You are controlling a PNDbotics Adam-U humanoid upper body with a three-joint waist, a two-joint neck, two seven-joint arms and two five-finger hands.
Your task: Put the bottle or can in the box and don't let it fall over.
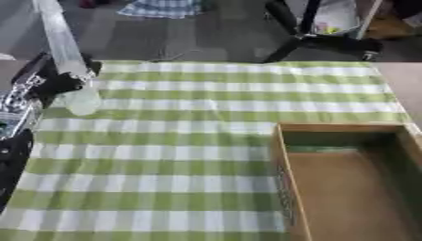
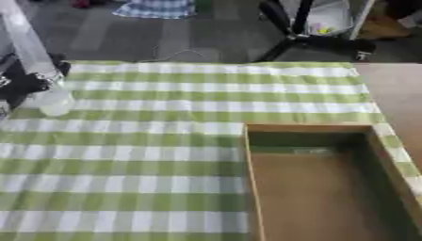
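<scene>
Clear tall bottle (image 1: 70,66) in left hand (image 1: 51,81), fingers curled round it, at cloth's (image 1: 190,155) left edge | wooden box (image 1: 350,188) well apart | risk: bottle tips when set down.

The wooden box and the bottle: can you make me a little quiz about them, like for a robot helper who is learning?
1. True or false: the clear bottle is already inside the wooden box.
2. Pick one. Which hand holds the clear bottle? A: the left hand. B: the right hand. C: no hand.
3. Fill the gap: the tablecloth has white and ____ checks.

Key: 1 false, the bottle is at the table's left edge, far from the box. 2 A. 3 green.
</scene>
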